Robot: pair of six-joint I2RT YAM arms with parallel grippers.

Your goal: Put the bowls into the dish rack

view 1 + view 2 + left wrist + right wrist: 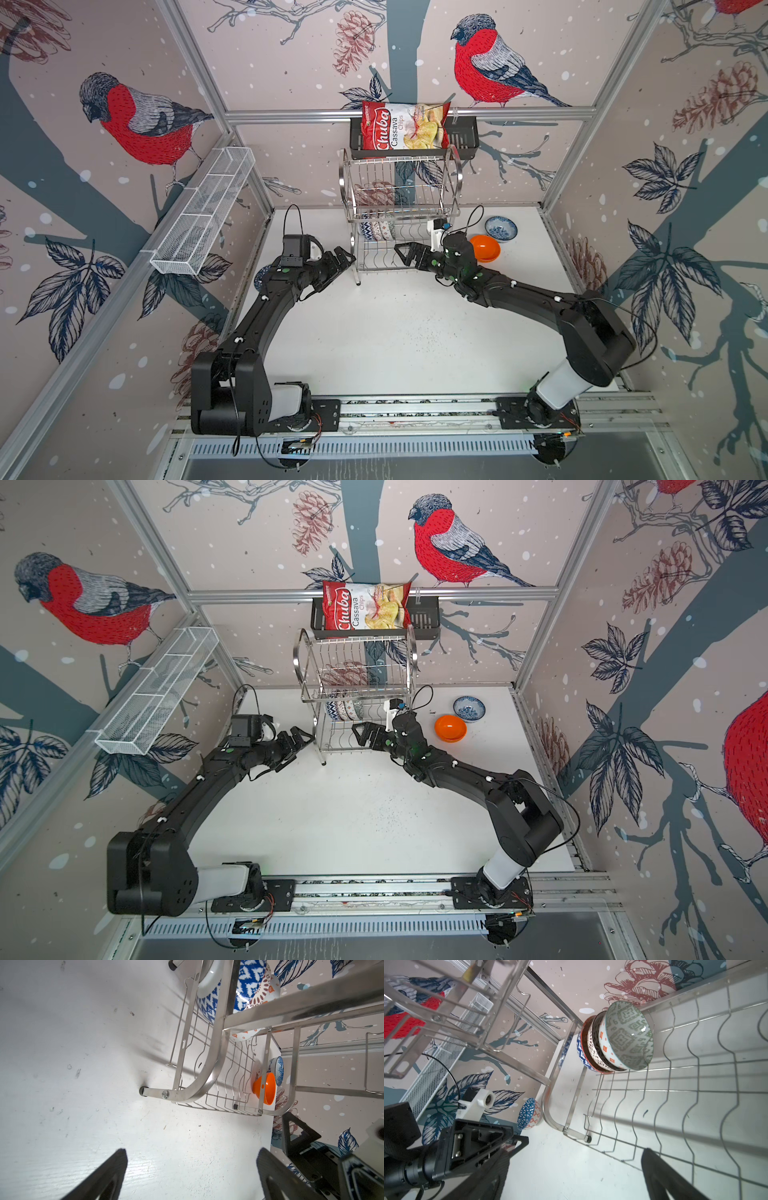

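3 bowls (pixel 627 1036) stand on edge in the dish rack (pixel 548 1105); both jaws gape wide, empty.

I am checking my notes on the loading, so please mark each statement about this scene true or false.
1. The plain orange bowl stands in the dish rack. False: it sits on the table, beside the rack.
2. The left gripper and right gripper are both open and empty. True.
3. Bowls fill the rack's upper tier. False: that tier is empty; the bowls stand in the lower tier.
4. The chips bag sits in the black basket. True.
5. The grey-green bowl stands on edge in the rack. True.
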